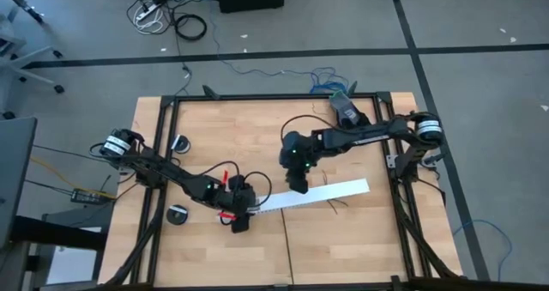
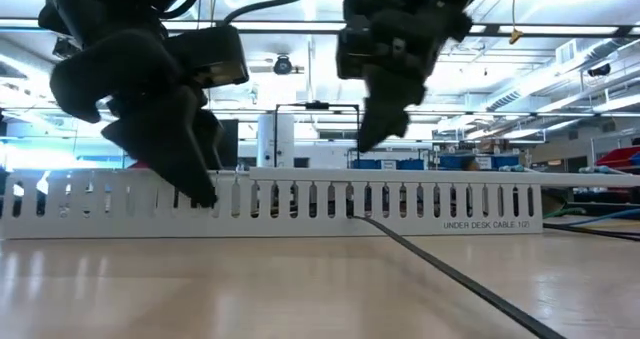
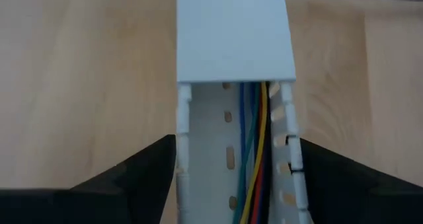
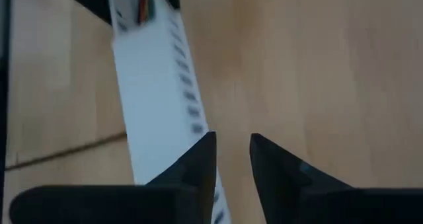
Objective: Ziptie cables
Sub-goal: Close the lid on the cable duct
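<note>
The long white slotted channel (image 1: 309, 197) lies flat on the table. Its lid (image 3: 231, 32) covers all but the left end. There the cables (image 3: 254, 151), thin blue, orange and red wires, run along inside the uncovered trough. My left gripper (image 1: 242, 218) is at that end, with its fingers part open around the trough. My right gripper (image 2: 375, 134) hangs above the channel's middle, clear of it. It is open by a narrow gap (image 4: 232, 158) with nothing in it. The ziptie (image 2: 440, 269), a thin black strip, lies on the table and runs from the channel's near wall toward the near edge. My left gripper has the channel's uncovered left end between its two fingers. One finger (image 3: 155, 168) is at each slotted side wall (image 3: 182, 151), and the fingers slant down and point along the channel. The channel stays flat on the table.
Two round black pieces (image 1: 180, 142) (image 1: 176, 215) sit on the table's left part. Black frame rails (image 1: 163, 154) run along the table's sides. Bare wood lies in front of the channel and to its right.
</note>
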